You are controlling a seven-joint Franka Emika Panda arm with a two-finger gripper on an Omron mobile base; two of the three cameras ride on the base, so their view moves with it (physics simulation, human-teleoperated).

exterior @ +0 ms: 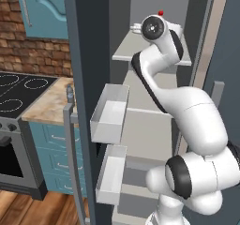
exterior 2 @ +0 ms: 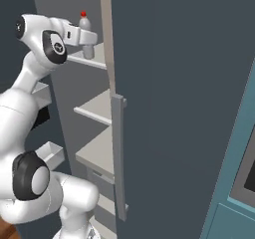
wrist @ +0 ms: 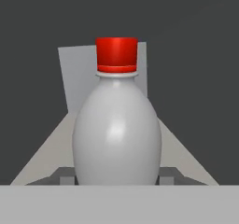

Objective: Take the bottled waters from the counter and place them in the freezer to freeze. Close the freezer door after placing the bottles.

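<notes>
Now gripper (wrist: 116, 178) clamped on red-capped bottle (wrist: 116, 134), upright between fingertips, over upper freezer shelf (exterior 2: 97, 54).

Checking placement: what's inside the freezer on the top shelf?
A whitish bottle with a red cap stands upright over the top shelf, gripped by the claw. Its base shows below the claw, but contact with the shelf can't be seen.

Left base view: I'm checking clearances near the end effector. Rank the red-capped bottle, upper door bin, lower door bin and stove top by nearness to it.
1. red-capped bottle, in the end effector, top shelf.
2. upper door bin, below left.
3. lower door bin, lower still.
4. stove top, far left.
</notes>
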